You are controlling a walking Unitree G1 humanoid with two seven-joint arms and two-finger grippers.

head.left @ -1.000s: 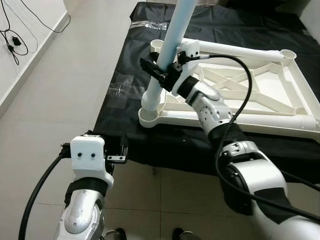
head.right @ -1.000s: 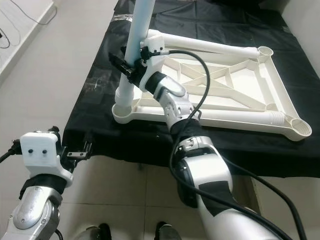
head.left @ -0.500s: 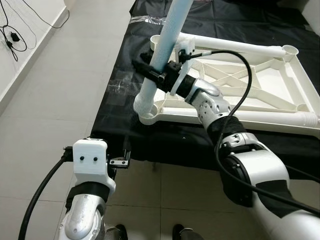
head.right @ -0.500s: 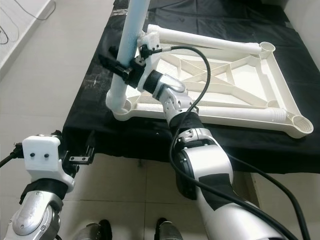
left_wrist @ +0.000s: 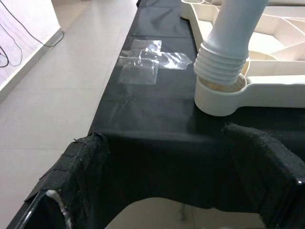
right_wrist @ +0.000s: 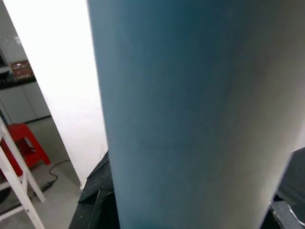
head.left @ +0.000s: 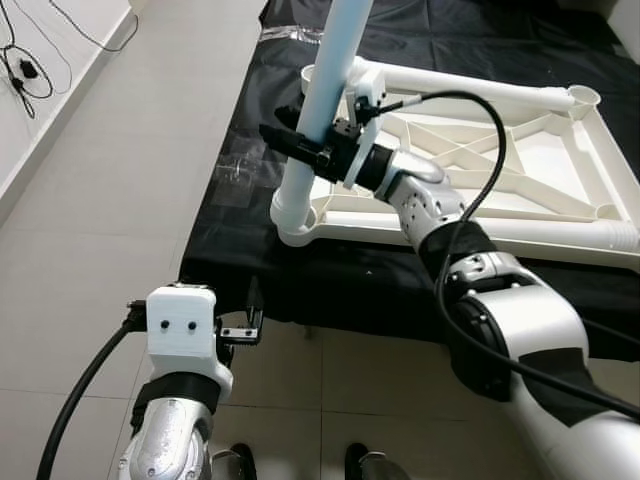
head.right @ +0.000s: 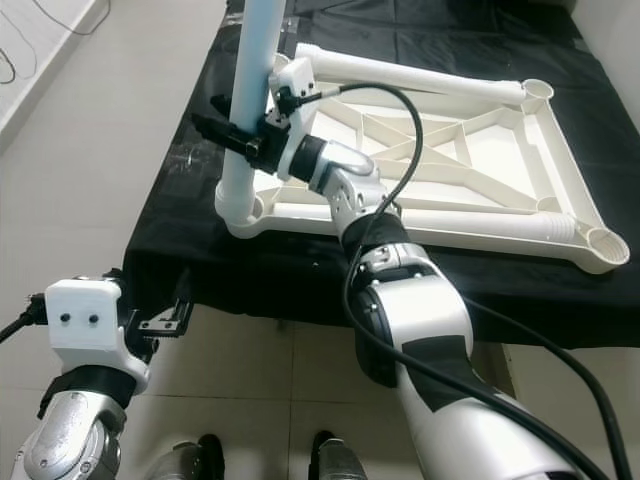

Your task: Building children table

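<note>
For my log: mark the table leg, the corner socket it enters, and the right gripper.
table leg (head.left: 318, 100), left eye view, mid shaft.
corner socket (left_wrist: 217, 102), left wrist view, outer wall.
right gripper (head.left: 300, 147), left eye view, between fingertips.

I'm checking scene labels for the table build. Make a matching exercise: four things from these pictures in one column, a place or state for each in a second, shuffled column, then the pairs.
Things:
1. pale blue plastic table leg
2. white plastic upturned tabletop frame
3. left tool
4. right tool

States:
A. lying flat on the black cloth
B. standing in a corner socket
C. clamped around the leg
D. low, at the cloth's near edge

Pairs: 1-B, 2-A, 3-D, 4-C
</note>
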